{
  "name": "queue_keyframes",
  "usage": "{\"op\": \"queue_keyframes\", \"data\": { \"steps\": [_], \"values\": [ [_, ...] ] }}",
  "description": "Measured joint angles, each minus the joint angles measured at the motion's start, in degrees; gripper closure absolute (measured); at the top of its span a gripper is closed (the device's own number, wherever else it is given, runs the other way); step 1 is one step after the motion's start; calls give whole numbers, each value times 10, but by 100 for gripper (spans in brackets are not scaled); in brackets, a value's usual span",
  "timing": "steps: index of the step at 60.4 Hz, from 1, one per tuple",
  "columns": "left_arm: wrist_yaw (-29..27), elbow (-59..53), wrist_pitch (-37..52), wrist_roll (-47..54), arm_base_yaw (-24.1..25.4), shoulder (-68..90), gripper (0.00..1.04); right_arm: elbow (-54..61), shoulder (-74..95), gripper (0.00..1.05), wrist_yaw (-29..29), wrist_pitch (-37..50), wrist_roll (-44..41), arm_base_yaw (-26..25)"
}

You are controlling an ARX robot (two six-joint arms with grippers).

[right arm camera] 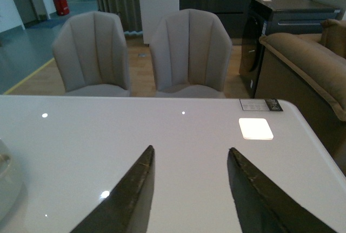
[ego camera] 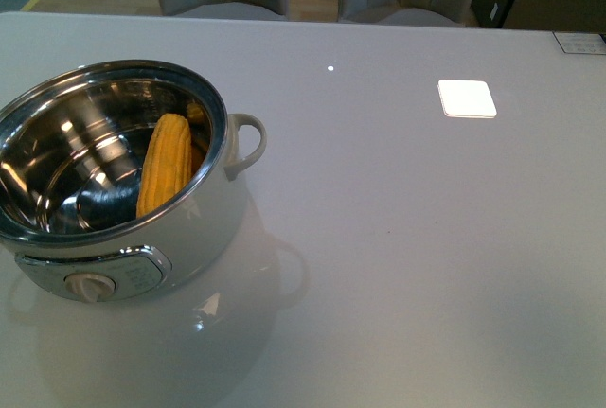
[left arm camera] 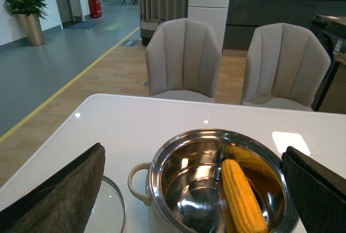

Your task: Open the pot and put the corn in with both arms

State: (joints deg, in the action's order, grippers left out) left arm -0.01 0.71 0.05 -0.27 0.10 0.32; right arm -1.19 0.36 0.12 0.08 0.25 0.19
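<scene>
the pot (ego camera: pixel 204 228) is seen standing uncovered on the left part of the white table (ego camera: pixel 407 238) in the front view, its silver panel and cream dial (ego camera: pixel 90 286) turned toward the camera and its loop handle (ego camera: pixel 248 143) pointing to the right. the corn (ego camera: pixel 164 174) is found inside the pot, leaned against the steel wall on the handle side with its tapered end uppermost; its reflection is visible in the shiny interior. neither arm is seen in the front view. in the left wrist view the left gripper (left arm camera: pixel 194 190) is held above the pot with its two dark fingers (left arm camera: pixel 65 190) spread wide, one on each side of the pot rim; nothing is held between them. a glass lid (left arm camera: pixel 111 211) is partly visible lying on the table just beside the pot, under one finger. in the right wrist view the right gripper (right arm camera: pixel 186 190) is seen over bare table surface, well apart from the pot, its fingers (right arm camera: pixel 135 195) parted and empty. a bright square light patch (ego camera: pixel 467 98) is noted on the far right part of the table, with a small printed label (ego camera: pixel 579 43) at the far right edge. two grey upholstered chairs (left arm camera: pixel 184 60) are noted behind the table's far edge, and a brown sofa (right arm camera: pixel 308 65) is seen beyond the table's right end in the right wrist view.
</scene>
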Motion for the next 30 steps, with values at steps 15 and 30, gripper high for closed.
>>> {"op": "queue_keyframes", "data": {
  "steps": [15,30],
  "values": [
    [0,0,0,0,0,0,7,0,0,9,0,0,0,0],
    [0,0,0,0,0,0,7,0,0,9,0,0,0,0]
  ]
}}
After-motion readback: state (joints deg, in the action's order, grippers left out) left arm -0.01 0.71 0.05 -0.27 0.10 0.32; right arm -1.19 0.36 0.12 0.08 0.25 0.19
